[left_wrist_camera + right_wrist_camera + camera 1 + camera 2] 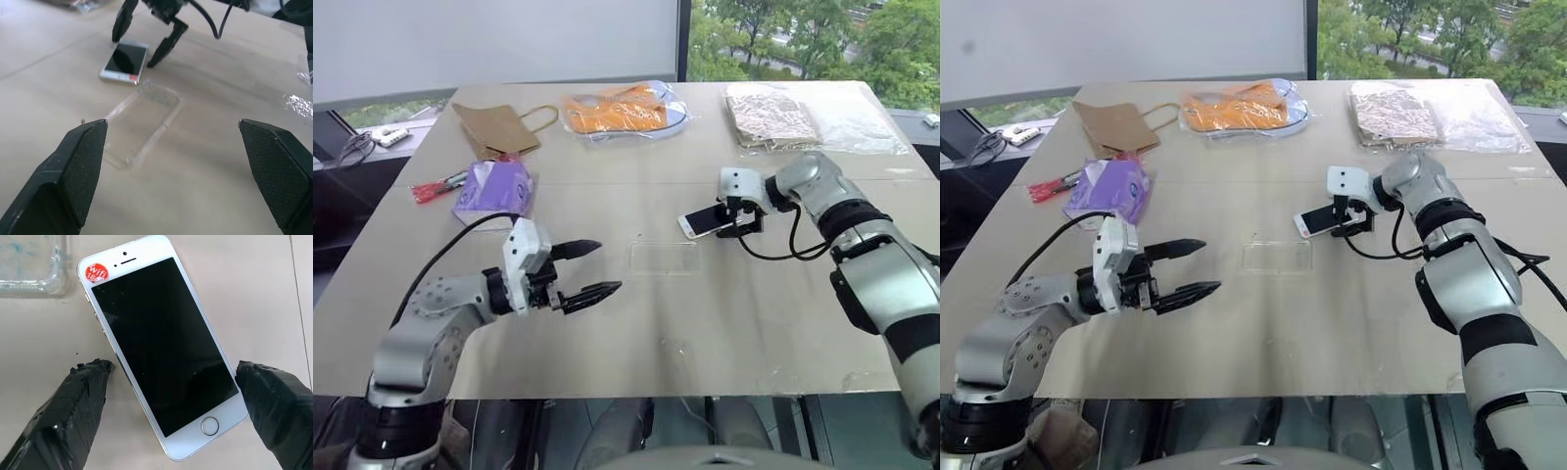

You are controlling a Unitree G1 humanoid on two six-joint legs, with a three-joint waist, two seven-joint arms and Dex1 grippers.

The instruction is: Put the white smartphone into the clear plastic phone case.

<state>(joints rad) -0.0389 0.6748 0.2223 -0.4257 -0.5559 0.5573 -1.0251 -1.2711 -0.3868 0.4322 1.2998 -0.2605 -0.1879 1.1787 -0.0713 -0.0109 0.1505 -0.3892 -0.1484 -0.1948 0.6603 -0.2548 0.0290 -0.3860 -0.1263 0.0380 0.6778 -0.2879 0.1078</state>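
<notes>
On the bench we see little done; the white smartphone lies beside the empty clear plastic phone case; our right claw straddles it, fingers apart, nothing gripped; our left claw hangs spread nearby.

Layout on the table

Phone flat right of centre, case just beside its near-left corner. Right gripper straddling phone's right end; left gripper left of case. Behind: paper bag left, two plastic bags further right.
</notes>
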